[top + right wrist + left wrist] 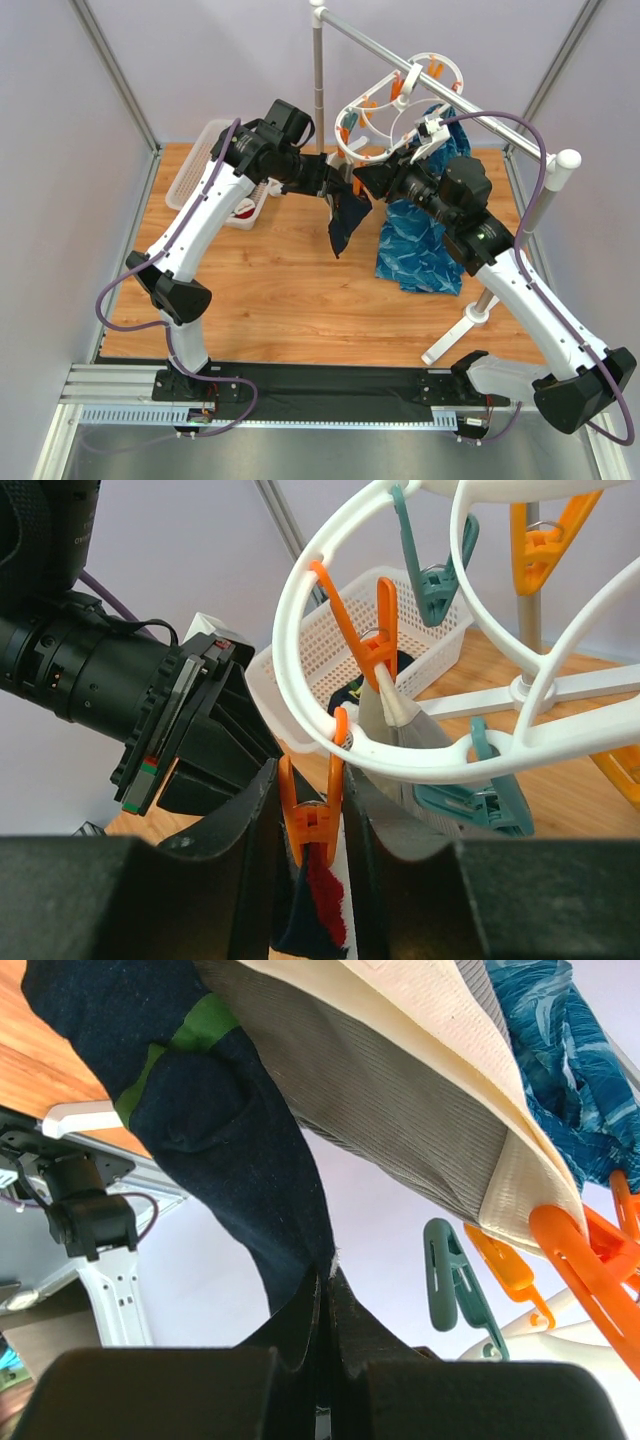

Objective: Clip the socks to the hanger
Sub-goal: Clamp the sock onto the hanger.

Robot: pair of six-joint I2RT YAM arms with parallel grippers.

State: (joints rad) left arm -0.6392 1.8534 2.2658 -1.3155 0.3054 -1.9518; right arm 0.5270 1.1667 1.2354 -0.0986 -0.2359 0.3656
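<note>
A dark navy sock [345, 225] hangs between my two grippers below the white ring hanger [440, 65], which hangs from the grey rail. My left gripper [340, 195] is shut on the sock's upper edge; in the left wrist view the jaws [327, 1272] pinch the navy fabric [230, 1130], which has a green band. My right gripper [362, 178] is partly open around an orange peg [312, 820] that dangles from the hanger's ring [421, 770]. The sock's end [318, 910], with a red patch, sits in that peg's mouth. The left gripper is close beside it.
A grey and white sock [400, 1100] is clipped to another orange peg [565, 1245]. Teal pegs [460, 800] hang nearby. A bright blue patterned cloth [415, 245] drapes from the white ring hanger. A white basket [215, 185] stands at the back left.
</note>
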